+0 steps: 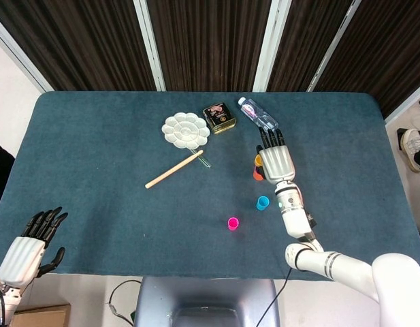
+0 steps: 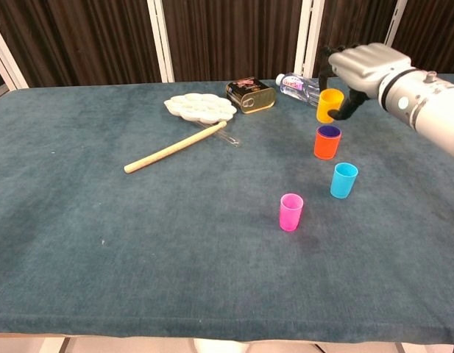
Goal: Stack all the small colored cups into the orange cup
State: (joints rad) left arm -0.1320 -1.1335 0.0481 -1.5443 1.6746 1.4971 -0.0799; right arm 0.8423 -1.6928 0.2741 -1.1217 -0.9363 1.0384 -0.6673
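My right hand [image 2: 363, 65] [image 1: 276, 160] holds a yellow cup [image 2: 330, 105] in the air, just above the orange cup [image 2: 327, 142]. The orange cup stands upright on the table with a purple cup nested inside it. In the head view the hand covers most of both, leaving only slivers of the yellow cup [image 1: 258, 160] and the orange cup [image 1: 256, 175]. A blue cup [image 2: 343, 180] [image 1: 263, 202] and a pink cup [image 2: 291, 212] [image 1: 233, 223] stand nearer the front edge. My left hand [image 1: 29, 246] hangs open and empty off the table's front left corner.
Behind the cups lie a water bottle [image 2: 304, 88] on its side, a dark tin [image 2: 250, 94] and a white paint palette [image 2: 200, 107]. A wooden stick [image 2: 175, 147] rests diagonally left of centre. The blue cloth table [image 2: 138, 235] spreads wide to the left.
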